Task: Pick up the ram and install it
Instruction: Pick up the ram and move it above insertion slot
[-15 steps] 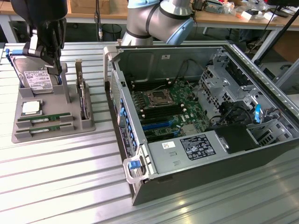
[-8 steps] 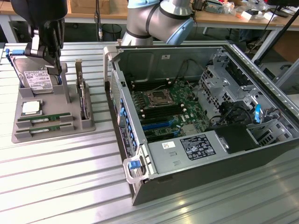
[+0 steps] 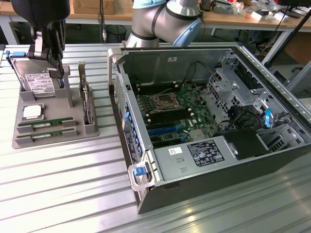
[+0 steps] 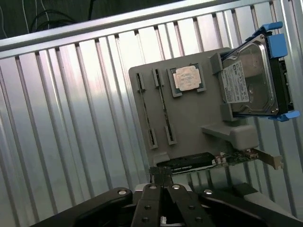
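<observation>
Two ram sticks (image 3: 46,124) (image 3: 48,132) stand on edge in slots at the front of a grey holder tray (image 3: 24,141) at the exterior view's left. In the wrist view they show edge-on as thin strips (image 4: 144,111) (image 4: 163,106). My black gripper (image 3: 57,68) hangs above the front of the tray, well above the sticks. Its fingers (image 4: 163,177) are pressed together with nothing between them. The open computer case (image 3: 272,160) lies to the exterior view's right, with its motherboard (image 3: 170,107) and long black memory slots (image 3: 167,116) exposed.
The tray also carries a hard drive (image 3: 39,82) in a blue frame, a square silver processor (image 3: 31,112) and an upright card with a metal bracket (image 3: 86,99). Everything sits on a ribbed metal table (image 3: 63,189). Part of the arm shows behind the case's back edge.
</observation>
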`<state>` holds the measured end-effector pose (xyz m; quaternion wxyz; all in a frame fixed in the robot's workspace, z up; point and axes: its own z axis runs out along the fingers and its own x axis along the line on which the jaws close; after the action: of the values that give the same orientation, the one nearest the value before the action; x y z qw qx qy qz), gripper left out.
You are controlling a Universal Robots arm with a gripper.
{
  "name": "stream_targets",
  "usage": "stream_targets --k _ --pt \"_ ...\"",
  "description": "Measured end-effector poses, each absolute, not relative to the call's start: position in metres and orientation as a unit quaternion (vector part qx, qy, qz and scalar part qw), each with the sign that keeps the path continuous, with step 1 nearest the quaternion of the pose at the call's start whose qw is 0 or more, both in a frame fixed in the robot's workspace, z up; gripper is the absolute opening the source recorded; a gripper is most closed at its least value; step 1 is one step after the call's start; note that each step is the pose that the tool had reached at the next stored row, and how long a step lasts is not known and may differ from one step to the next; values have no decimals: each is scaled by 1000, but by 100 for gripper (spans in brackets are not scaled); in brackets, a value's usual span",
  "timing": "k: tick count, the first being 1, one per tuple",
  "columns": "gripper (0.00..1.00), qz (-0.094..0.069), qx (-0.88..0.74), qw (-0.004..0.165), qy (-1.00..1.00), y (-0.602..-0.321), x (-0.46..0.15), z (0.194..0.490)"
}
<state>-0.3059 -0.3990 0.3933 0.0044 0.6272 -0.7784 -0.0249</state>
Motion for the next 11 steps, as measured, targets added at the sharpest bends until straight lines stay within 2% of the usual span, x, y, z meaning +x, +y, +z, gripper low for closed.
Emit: stream_targets --k 11 --pt "11 -25 661 5 -750 -399 -306 393"
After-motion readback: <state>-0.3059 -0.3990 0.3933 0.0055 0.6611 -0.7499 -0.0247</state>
